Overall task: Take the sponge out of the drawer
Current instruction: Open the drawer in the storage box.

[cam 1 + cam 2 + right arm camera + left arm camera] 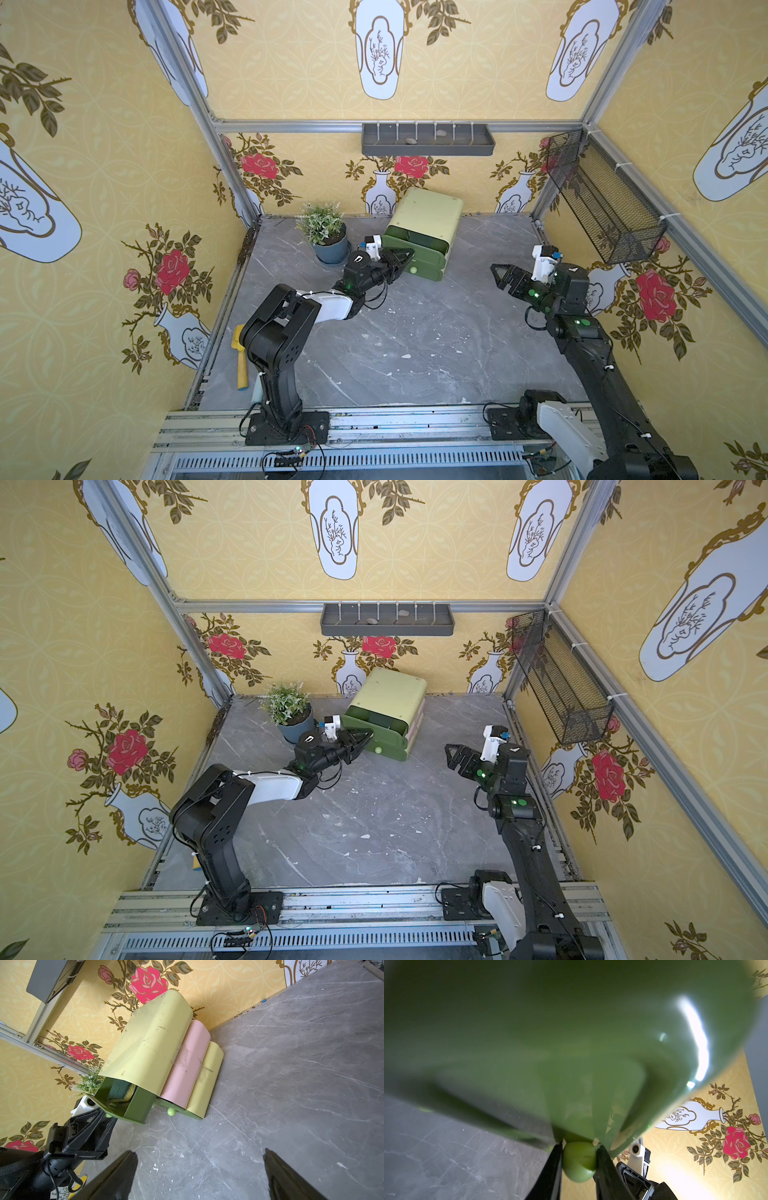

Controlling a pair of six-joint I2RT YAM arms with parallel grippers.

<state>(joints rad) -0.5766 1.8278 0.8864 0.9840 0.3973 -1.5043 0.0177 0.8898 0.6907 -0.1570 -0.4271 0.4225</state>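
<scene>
Nearest the camera in both top views, the aluminium rail [415, 432] carries the two arm bases along the near edge of the grey tabletop [415, 332]. The left tool [405, 258] reaches to the far middle of the scene, where a small three-tier drawer cabinet [428, 216] stands by the far wall. Its fingers are pinched on the knob [579, 1163], round and pale green, of the top drawer [137, 1109]. The left wrist view shows one finger pressed on each side of that knob. The top drawer stands partly out of the cabinet, toward the near left. The sponge [120, 1091], green scouring face on yellow, lies inside that drawer at its far end, half under the cabinet's yellow-green shell. It sits just beyond the left tool, on the far side of the drawer front and the knob, apart from the fingers. In the top views it cannot be made out. The right tool [496, 276] hangs over the tabletop at the right, fingers spread wide and holding nothing, pointed toward the cabinet. A stretch of tabletop lies between it and the drawer, and the sponge is well apart from it, to its far left. A potted plant [322, 224] stands just left of the cabinet, near the left tool.
</scene>
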